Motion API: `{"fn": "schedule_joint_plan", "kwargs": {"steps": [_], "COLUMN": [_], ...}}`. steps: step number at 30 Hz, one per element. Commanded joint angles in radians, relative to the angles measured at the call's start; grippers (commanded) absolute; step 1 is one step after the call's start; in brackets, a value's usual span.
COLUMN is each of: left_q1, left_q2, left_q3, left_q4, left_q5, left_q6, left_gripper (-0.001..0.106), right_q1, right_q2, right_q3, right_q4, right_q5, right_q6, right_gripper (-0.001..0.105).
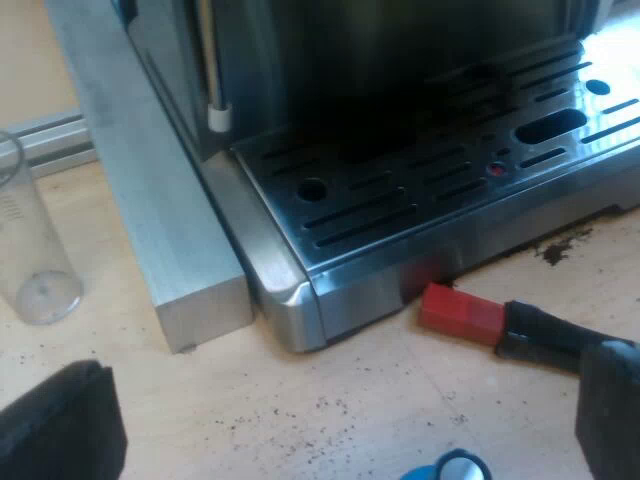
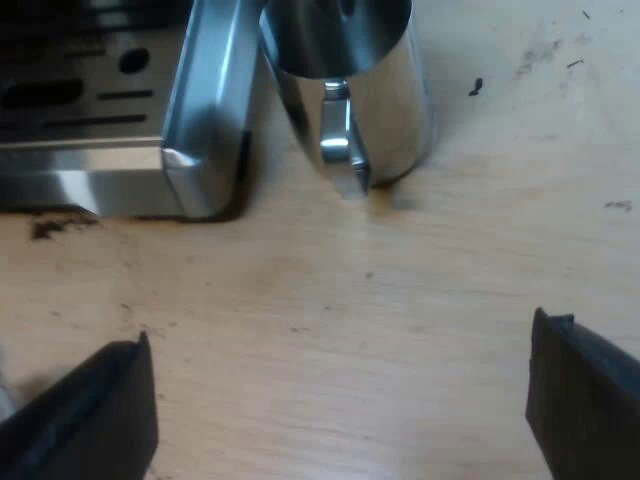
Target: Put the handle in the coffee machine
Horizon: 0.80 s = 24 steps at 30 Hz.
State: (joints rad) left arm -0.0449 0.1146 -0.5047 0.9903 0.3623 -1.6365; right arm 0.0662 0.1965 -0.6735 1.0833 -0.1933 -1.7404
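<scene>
The holder's dark handle (image 1: 545,335) lies flat on the wooden table, its red end (image 1: 460,312) pointing at the base of the espresso machine (image 1: 420,190) just below the drip tray's front edge. My left gripper (image 1: 345,410) hovers low over the table and is open. One of its fingers (image 1: 610,400) is close over the handle's dark part, and nothing is held. My right gripper (image 2: 340,375) is open above bare table, a short way from the drip tray's corner (image 2: 195,170).
A clear measuring glass (image 1: 30,250) stands beside an aluminium bar (image 1: 150,200) along the machine's side. A blue tamper top (image 1: 450,468) sits near my left gripper. A shiny metal jug (image 2: 350,90) stands close to the tray corner. Coffee grounds (image 1: 555,250) are scattered on the table.
</scene>
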Motion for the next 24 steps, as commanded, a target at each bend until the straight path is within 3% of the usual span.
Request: {"fn": "schedule_joint_plan", "kwargs": {"steps": [1,5,12,16,18,24], "left_q1": [0.002,0.002,0.002,0.002,-0.024,-0.155], "left_q2": [0.018,0.087,0.253,0.324,0.356,0.399], "left_q3": [-0.005,-0.036,-0.135,-0.165,-0.169,-0.169], "left_q4": [0.012,0.038,0.039,0.043,0.045,0.045], "left_q5": [0.065,0.111,0.193,0.252,0.295,0.295], "left_q6": [0.005,0.025,0.182,0.231,0.261,0.304], "left_gripper": [0.092,0.092,0.092,0.092,0.092,0.092], "right_q1": [-0.003,-0.003,-0.003,-0.003,-0.003,0.009], "right_q2": [-0.002,0.029,0.189,0.274,0.327,0.412], "right_q3": [-0.045,-0.115,-0.21,-0.234,-0.249,-0.259], "right_q4": [0.037,0.097,0.153,0.155,0.155,0.155], "right_q5": [-0.031,-0.108,-0.243,-0.307,-0.336,-0.373], "right_q6": [0.063,0.148,0.199,0.201,0.234,0.313], "right_gripper": [0.076,0.075,0.076,0.076,0.076,0.076]}}
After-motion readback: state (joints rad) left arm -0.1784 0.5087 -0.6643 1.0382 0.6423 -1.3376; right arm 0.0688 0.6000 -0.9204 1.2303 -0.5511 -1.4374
